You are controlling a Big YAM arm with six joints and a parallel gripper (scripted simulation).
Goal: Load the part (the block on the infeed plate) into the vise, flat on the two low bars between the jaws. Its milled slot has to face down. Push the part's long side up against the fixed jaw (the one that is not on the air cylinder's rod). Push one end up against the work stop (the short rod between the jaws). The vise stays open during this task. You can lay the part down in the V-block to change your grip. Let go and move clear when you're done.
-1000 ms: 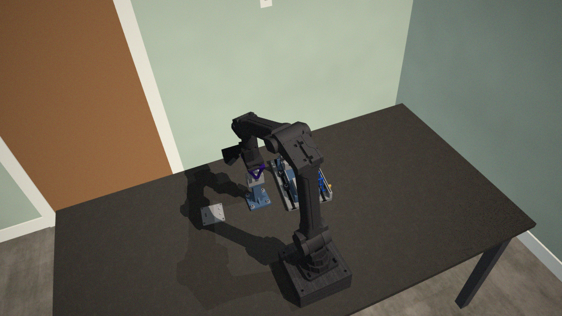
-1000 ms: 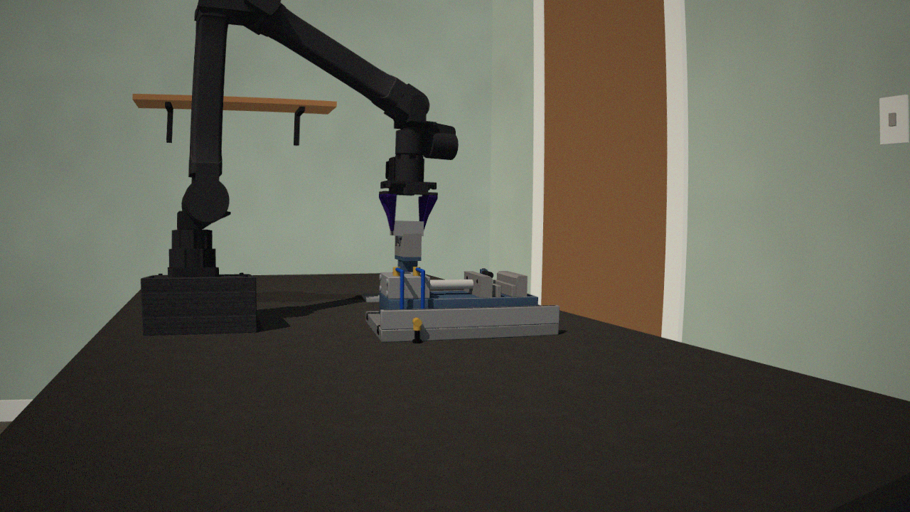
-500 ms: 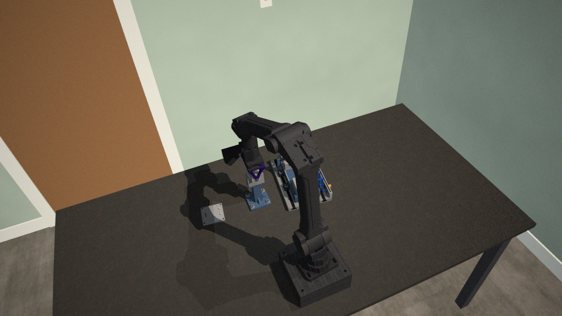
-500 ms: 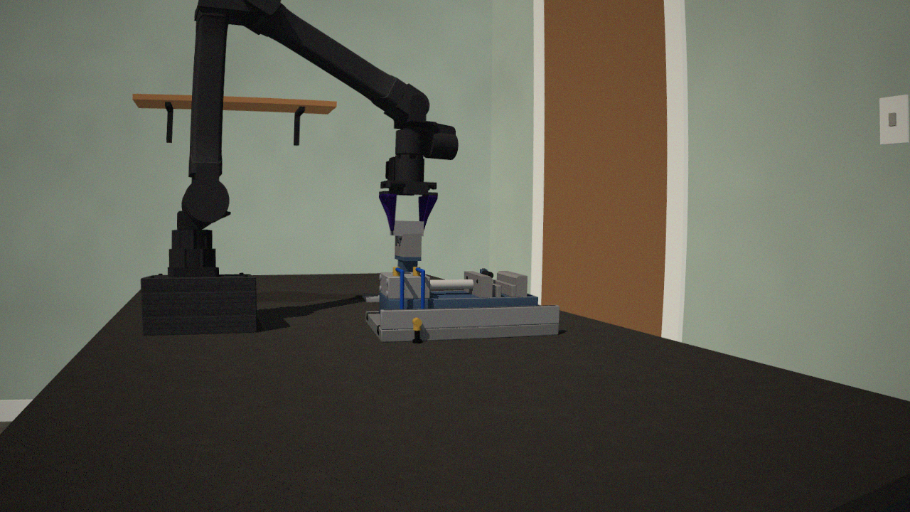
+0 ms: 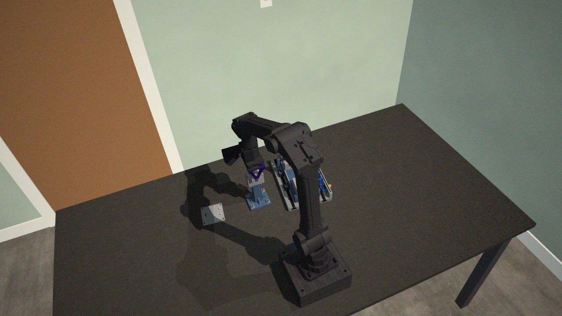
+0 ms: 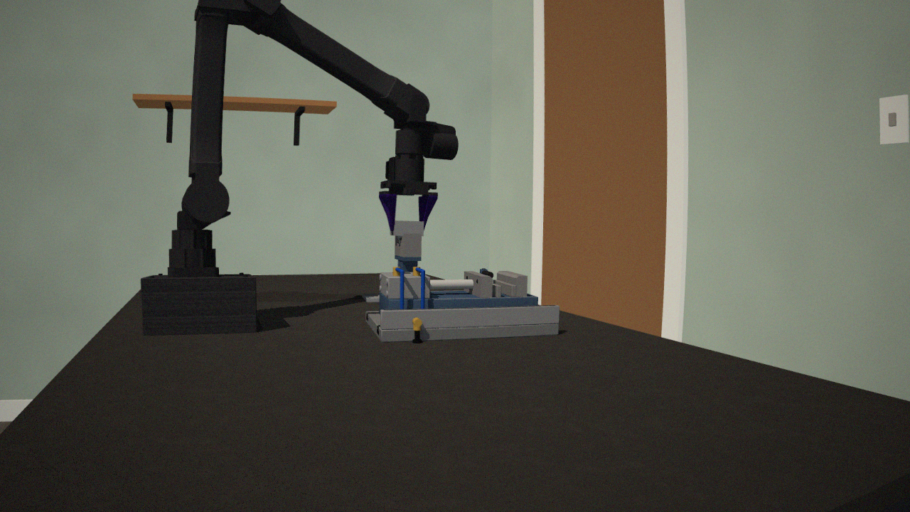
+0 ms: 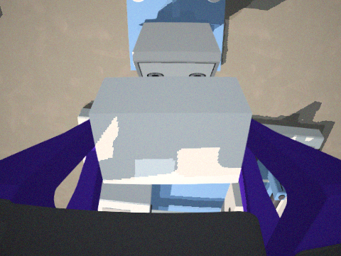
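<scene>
Overhead, the black six-joint arm (image 5: 309, 196) (image 6: 208, 95) rises from a dark wood-grained base block (image 5: 326, 293) (image 6: 199, 308) near the near edge of the dark table (image 5: 393, 176) (image 6: 445, 414) (image 7: 42, 71). It reaches toward the far edge, its purple fingers (image 5: 262, 169) (image 6: 429, 208) at a gray V-block (image 5: 255, 182) (image 6: 407, 247) (image 7: 177, 43) on a blue bolted stand (image 5: 259, 203) (image 6: 407, 264) (image 7: 170, 11). The light-gray flat infeed plate (image 5: 212, 210) (image 6: 370, 299) lies on the side toward the far left corner. On the stand's other side, partly behind the arm, is the gray-and-blue vise on its long metal base (image 5: 286, 196) (image 6: 470, 323) (image 7: 305, 136).

From outside, the jaws point straight down, clenched on the pale gray rectangular part (image 6: 408, 227) (image 7: 170, 142) right at the V-block's top; whether the two touch, I cannot tell. The V-block's side bears a dark mark too small to read. Nearer this view, blue tubes (image 6: 423, 292) with yellow fittings (image 6: 416, 271) run down beside the vise's white rod (image 6: 451, 284).

Through the wrist view, the part sits between the purple fingers, one at each end, with patches of light on its broad face. Its milled slot is out of sight. Two round dark-rimmed fasteners (image 7: 155, 75) show in the V-block's recessed face.
</scene>
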